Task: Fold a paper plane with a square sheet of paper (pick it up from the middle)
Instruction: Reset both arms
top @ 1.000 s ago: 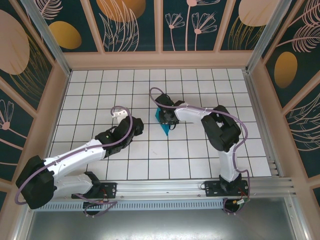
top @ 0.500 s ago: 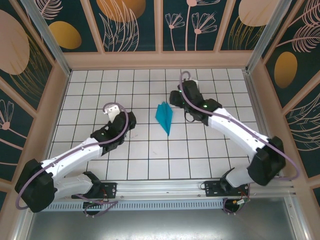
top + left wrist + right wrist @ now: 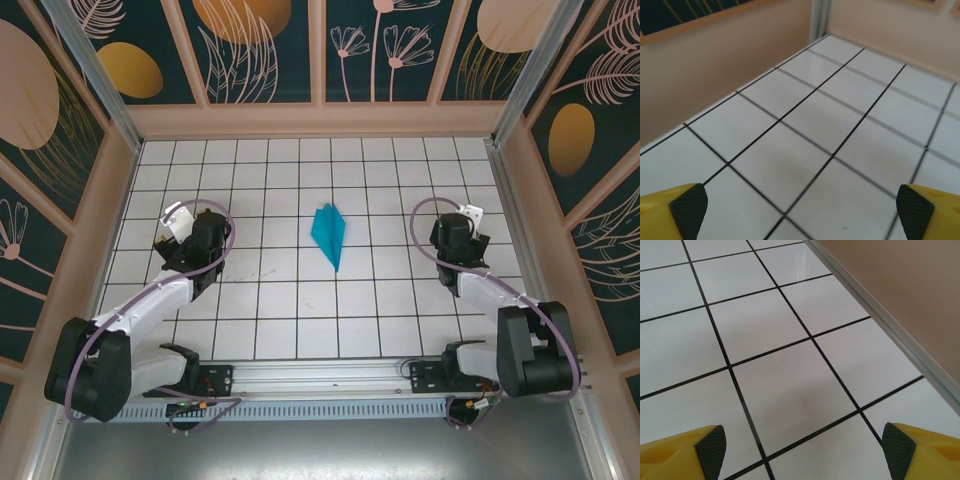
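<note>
One paper plane (image 3: 328, 233), two arms: the plane lies flat mid-table on the white tiled surface (image 3: 300, 300), slim tip toward the near edge, between the two grippers and well apart from both. Left gripper (image 3: 801, 212) is spread wide over bare tile near the left wall, holding nothing; right gripper (image 3: 805, 450) is likewise wide and empty near the right wall. Black grid lines on the tiles, beige walls (image 3: 320, 120) all round, dark floral panels (image 3: 260, 50) above.

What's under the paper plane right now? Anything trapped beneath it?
The paper plane lies on the white tiled table, with bare tiles all round it. Nothing pokes out from its edges; the patch right beneath the paper is covered.
</note>
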